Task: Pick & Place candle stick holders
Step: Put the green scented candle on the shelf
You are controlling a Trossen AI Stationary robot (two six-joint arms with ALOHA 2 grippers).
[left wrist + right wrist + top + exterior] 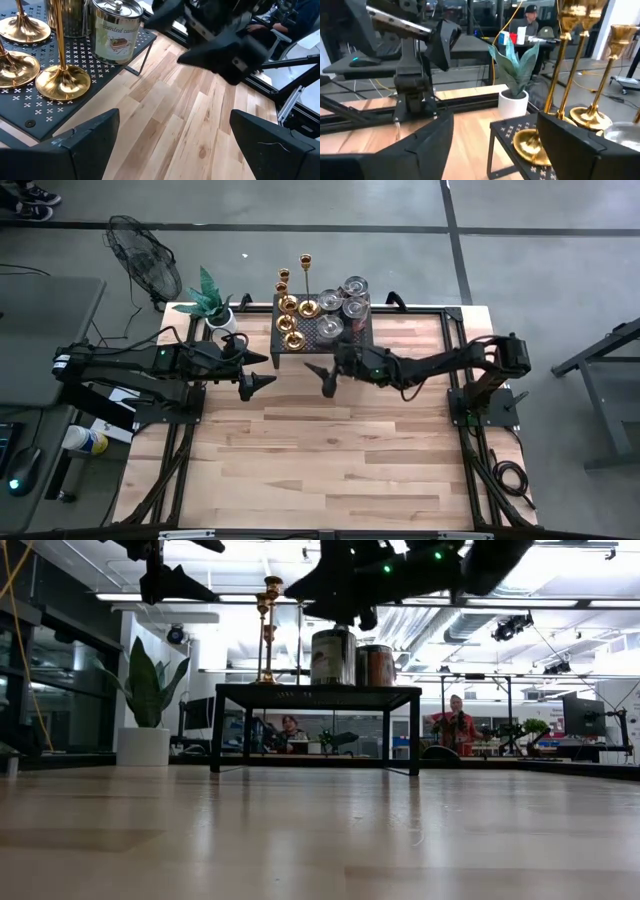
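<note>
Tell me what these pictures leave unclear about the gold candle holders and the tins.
- Candle stick holders, high view: too small and crowded to count surely.
- Their tops, left wrist view: cut off by the picture edge.
- Their bases, low view: hidden by the black stand.
- Tin label, left wrist view: blurred, only partly legible.

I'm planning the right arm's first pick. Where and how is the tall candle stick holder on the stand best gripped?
Probably by its slim stem, low down above the flared base, coming level from the open table side. The tall candle stick holder stands upright on the black stand, back from its front edge, with other holders and tins around it. The right gripper hangs nearby.
</note>
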